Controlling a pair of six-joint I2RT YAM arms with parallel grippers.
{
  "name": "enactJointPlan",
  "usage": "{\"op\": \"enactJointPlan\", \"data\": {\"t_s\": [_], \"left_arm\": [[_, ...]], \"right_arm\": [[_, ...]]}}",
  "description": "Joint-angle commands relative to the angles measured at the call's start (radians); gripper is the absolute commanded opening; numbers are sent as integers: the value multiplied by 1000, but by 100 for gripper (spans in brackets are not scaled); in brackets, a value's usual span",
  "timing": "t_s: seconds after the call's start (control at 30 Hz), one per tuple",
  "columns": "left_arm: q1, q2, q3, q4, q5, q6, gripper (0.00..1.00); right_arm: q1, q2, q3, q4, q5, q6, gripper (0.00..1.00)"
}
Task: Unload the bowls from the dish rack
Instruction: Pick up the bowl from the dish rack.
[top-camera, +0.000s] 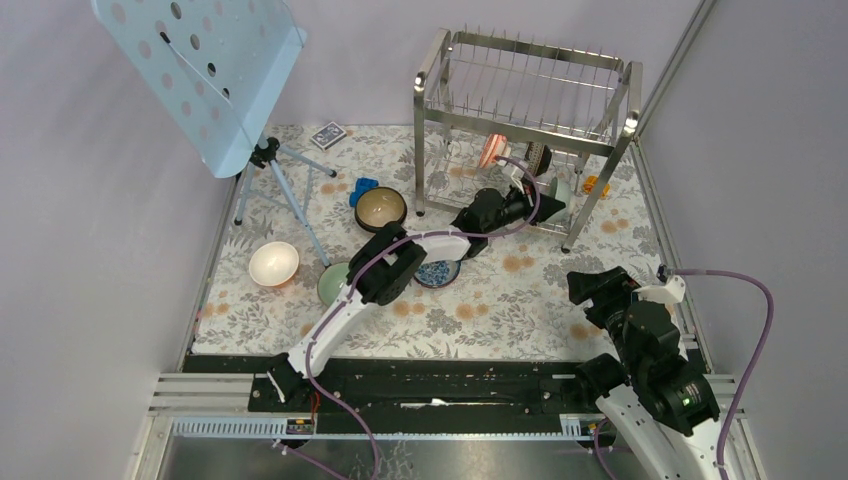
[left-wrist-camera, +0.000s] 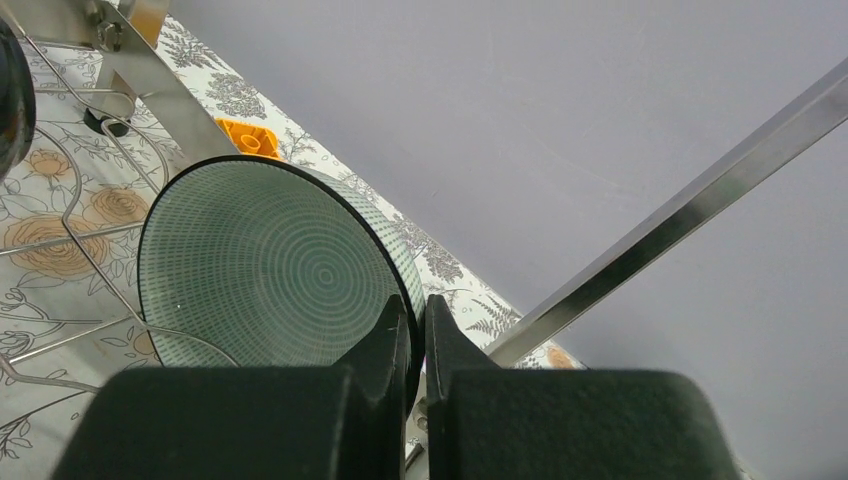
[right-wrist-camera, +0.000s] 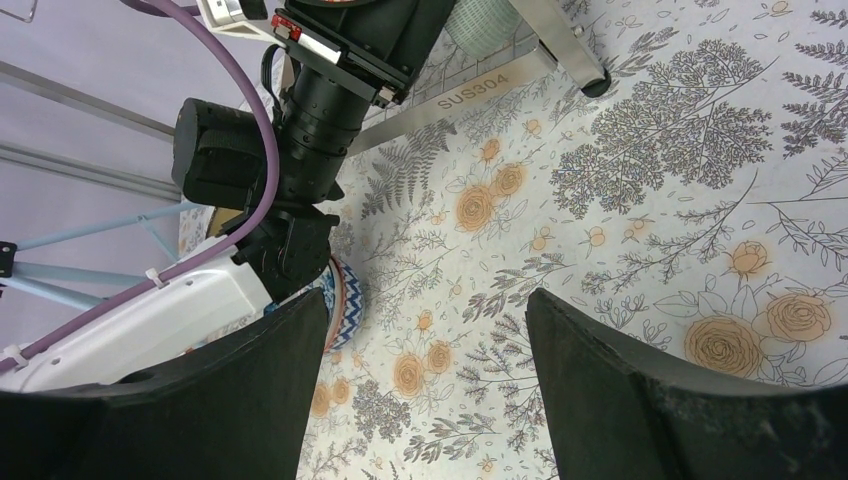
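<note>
Overhead plus two close wrist views, dish rack (top-camera: 421, 150) shared

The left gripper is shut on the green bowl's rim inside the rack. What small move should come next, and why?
Probably lift the pale green bowl slightly before drawing it out of the dish rack: the left gripper pinches its rim, and it stands on edge among the wires, which could catch it.

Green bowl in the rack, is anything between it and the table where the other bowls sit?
Only the dish rack itself: its wires cradle the green bowl, which the left gripper pinches by the rim, so probably lift before withdrawing.
</note>
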Motion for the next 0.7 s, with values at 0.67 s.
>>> {"op": "enactJointPlan", "data": {"t_s": [0.67], "left_arm": [[75,-89,-18,322,-2,-320,0]], "right_arm": [[-4,-29,-6,29,-26,-14,80]]}}
